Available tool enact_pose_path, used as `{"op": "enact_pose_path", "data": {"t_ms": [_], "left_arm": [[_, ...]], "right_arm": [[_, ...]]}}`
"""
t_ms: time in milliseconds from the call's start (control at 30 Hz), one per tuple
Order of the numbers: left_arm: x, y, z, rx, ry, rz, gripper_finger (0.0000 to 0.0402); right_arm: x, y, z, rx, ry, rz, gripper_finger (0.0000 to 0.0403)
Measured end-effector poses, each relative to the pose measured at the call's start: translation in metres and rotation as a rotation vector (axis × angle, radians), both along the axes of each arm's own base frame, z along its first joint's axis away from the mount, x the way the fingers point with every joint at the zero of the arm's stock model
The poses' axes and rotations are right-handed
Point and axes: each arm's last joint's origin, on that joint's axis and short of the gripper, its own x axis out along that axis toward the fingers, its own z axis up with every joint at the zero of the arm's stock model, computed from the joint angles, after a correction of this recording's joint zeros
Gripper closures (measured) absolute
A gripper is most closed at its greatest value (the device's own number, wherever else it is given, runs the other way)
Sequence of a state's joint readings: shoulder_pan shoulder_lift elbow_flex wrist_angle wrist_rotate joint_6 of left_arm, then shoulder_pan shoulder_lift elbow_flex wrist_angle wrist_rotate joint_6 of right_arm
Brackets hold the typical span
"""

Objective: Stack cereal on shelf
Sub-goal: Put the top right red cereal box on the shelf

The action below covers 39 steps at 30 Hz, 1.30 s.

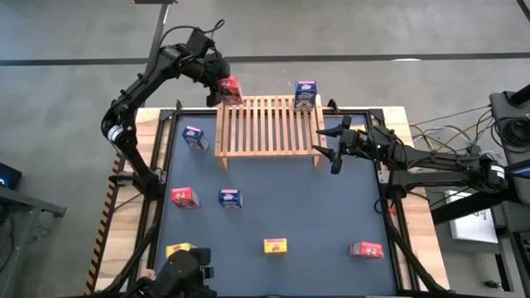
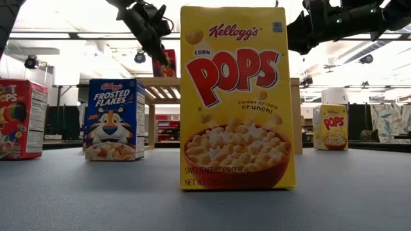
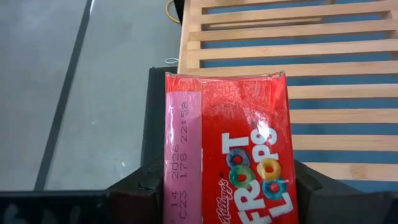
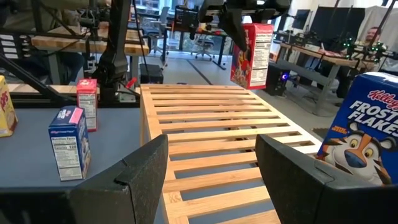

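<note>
Red box (image 1: 229, 88) upright, tilted over rack (image 1: 267, 124)

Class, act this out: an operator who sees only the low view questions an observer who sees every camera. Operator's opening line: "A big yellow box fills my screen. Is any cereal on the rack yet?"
Observer: Yes. One blue box stands at the far right corner of the wooden rack.
Operator: What is the left gripper doing?
Observer: The left gripper is shut on a red box, held above the rack's far left corner.
Operator: And the right gripper?
Observer: The right gripper is open and empty, beside the rack's right edge.
Operator: How many boxes are left on the mat?
Observer: Seven: two blue, two red and three yellow, counted from the high view.
</note>
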<state>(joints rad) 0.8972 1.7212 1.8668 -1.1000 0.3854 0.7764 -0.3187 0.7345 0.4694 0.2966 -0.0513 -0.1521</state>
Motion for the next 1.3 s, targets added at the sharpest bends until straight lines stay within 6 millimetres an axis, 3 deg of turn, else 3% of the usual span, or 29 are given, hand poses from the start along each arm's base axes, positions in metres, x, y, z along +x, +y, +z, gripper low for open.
{"op": "enact_pose_path", "data": {"t_ms": [467,967,1300], "left_arm": [[0.014,0.01,-0.019,-0.085,0.034,0.0,0.0237],[0.011,0.008,-0.008,-0.097,0.031,0.033,0.0166],[0.004,0.001,0.01,-0.082,0.073,0.061,0.0158]], "right_arm": [[0.0,0.0,0.0,0.013,0.0,0.0,0.017],[0.0,0.0,0.0,0.011,-0.003,0.0,0.017],[0.0,0.0,0.0,0.014,-0.003,0.0,0.017]]}}
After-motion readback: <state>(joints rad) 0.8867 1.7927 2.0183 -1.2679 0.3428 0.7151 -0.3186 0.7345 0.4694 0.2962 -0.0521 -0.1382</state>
